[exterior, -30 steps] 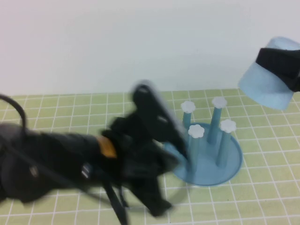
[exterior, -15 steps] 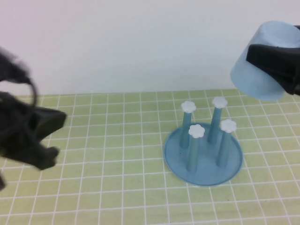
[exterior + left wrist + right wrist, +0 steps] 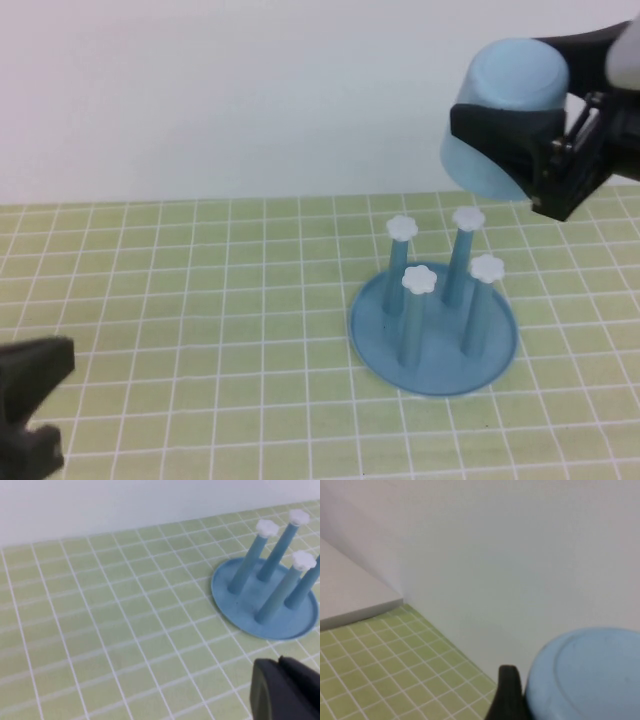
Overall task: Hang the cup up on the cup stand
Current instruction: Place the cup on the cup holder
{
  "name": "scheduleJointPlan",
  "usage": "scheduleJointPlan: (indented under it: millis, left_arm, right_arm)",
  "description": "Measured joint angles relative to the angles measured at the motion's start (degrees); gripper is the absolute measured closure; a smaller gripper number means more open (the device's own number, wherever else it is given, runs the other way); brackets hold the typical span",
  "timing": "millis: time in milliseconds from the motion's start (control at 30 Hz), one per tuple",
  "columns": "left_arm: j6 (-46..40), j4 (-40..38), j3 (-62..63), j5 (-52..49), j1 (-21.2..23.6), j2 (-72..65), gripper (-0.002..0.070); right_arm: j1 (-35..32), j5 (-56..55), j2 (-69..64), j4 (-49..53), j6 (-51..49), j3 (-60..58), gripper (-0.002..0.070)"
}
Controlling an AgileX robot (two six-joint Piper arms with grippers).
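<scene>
Green-tiled counter (image 3: 200, 300) with white grid lines, pale wall behind.

Item: the cup stand (image 3: 433, 318), blue dish base with four upright posts, white flower caps. Stands on the counter at about 4 o'clock from the middle of the high view. Nothing hangs on it.

Item: the cup (image 3: 500, 115), light blue tumbler, inverted and tilted, closed bottom uppermost. Held in the air at about 1 o'clock, above and slightly behind the stand's rear posts, not touching them.

Item: right gripper (image 3: 520, 135), jaws pinching the cup around its wall. Over the last second it has carried the cup from the right edge inward toward the stand.

Item: left gripper (image 3: 30, 405), low at 8 o'clock, well apart from the stand. A second ago it reached close to the stand's base; it has since pulled back to the left edge. Its jaws are closed on nothing.

Judgement: the stand is now clear of the left arm, and the cup is nearly over the posts. What remains is likely aligning the mouth over one cap and lowering.
</scene>
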State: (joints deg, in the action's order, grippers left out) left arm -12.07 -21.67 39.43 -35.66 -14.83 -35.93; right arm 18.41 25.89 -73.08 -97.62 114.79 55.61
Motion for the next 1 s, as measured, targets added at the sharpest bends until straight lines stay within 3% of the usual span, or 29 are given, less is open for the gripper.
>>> scheduleJointPlan:
  millis: [433,1000]
  left_arm:
    - [4.0,0.3,-5.4,-5.6,0.0,4.9,0.0675]
    - [4.5,0.4,-5.4,-5.2,0.0,4.9,0.0675]
  right_arm:
    - [0.1,3.4,-15.5,-0.1,0.0,8.8,0.0121]
    - [0.1,7.7,-34.9,-0.1,0.1,14.7,0.0121]
